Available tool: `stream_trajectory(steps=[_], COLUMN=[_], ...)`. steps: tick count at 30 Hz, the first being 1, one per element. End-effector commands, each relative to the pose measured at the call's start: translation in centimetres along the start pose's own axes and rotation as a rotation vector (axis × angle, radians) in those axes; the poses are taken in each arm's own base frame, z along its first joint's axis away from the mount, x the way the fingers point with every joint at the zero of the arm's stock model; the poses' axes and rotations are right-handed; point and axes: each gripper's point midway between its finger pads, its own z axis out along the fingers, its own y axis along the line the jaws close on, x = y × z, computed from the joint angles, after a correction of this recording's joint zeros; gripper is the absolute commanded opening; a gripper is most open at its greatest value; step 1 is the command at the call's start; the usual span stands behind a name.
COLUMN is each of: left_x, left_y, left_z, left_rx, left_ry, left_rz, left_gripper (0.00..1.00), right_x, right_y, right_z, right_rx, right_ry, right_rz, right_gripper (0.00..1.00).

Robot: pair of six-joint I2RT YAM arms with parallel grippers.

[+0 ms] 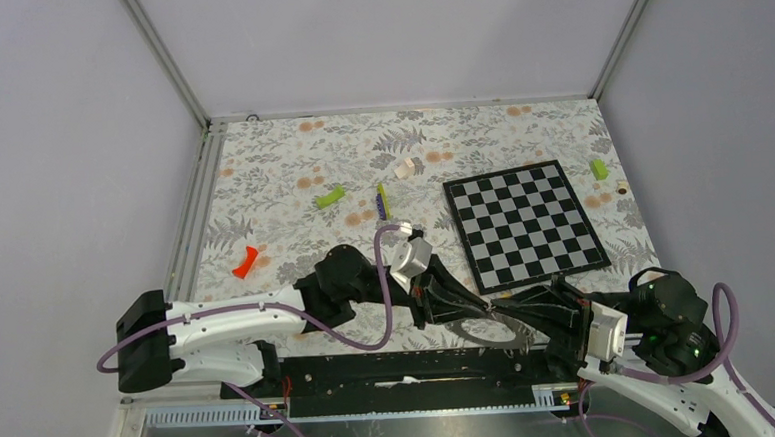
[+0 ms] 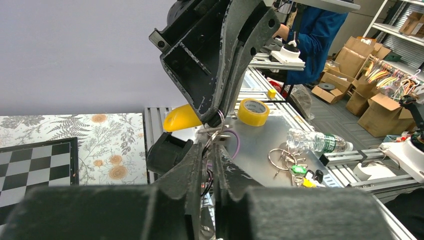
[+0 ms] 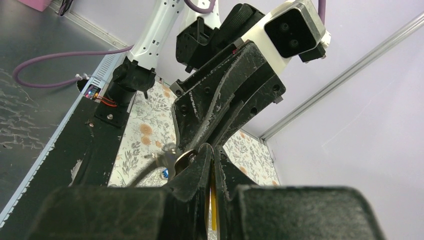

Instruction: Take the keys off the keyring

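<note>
The keyring (image 1: pixel 490 337), a silvery hoop, hangs between my two grippers over the table's near edge. My left gripper (image 1: pixel 480 311) comes from the left and is shut on the hoop; in the left wrist view its fingers (image 2: pixel 216 150) are pressed together on thin metal. My right gripper (image 1: pixel 508 307) faces it and is shut on a yellow-tagged key (image 2: pixel 180 119), whose yellow shows between the pads in the right wrist view (image 3: pixel 212 200). A piece of the hoop (image 3: pixel 186 158) and a blue tag (image 3: pixel 164 172) hang beside the right gripper (image 3: pixel 212 147). Other keys are hidden.
The chessboard (image 1: pixel 524 226) lies just beyond the grippers. Lime blocks (image 1: pixel 330 196) (image 1: pixel 598 168), a thin stick (image 1: pixel 384 201), a small red piece (image 1: pixel 246 263) and a white piece (image 1: pixel 408 167) lie on the floral mat. Off the table, on metal: tape roll (image 2: pixel 252 111), bottle (image 2: pixel 315 141), another key bunch (image 2: pixel 292 164).
</note>
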Motion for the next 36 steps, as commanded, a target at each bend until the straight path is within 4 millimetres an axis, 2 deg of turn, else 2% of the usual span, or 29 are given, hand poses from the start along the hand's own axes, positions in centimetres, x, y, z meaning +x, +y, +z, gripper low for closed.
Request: stream_trajectory(steps=[1,3,9,21,36], left_x=[-3.2,-3.2,-3.2,-3.8,-5.3], left_y=[-1.6,-1.5,-1.0,-1.3,-0.5], left_z=[0.7,0.7,0.4,-0.2,-0.3], left_rx=[0.073,0.068,0.025,0.005,-0.071], left_ry=[-0.069,-0.07,-0.068,-0.037,-0.061], left_rz=[0.054,0.053,0.047,0.047,0.034], left_gripper=[0.06,0.0,0.0,0.0,0.0], right_x=[-2.1,-2.2,-2.1,-1.3,-0.3], right_y=[-1.6,-1.6,-1.4,-0.4,0.9], right_z=[-0.4,-0.4,-0.8,-1.5,-1.2], right_rx=[0.055,0.056,0.059,0.036,-0.03], right_ry=[-0.048,-0.048,-0.034,0.012,0.033], right_rz=[-0.059,-0.059,-0.058,-0.034,-0.005], right_gripper=[0.0,0.0,0.0,0.0,0.0])
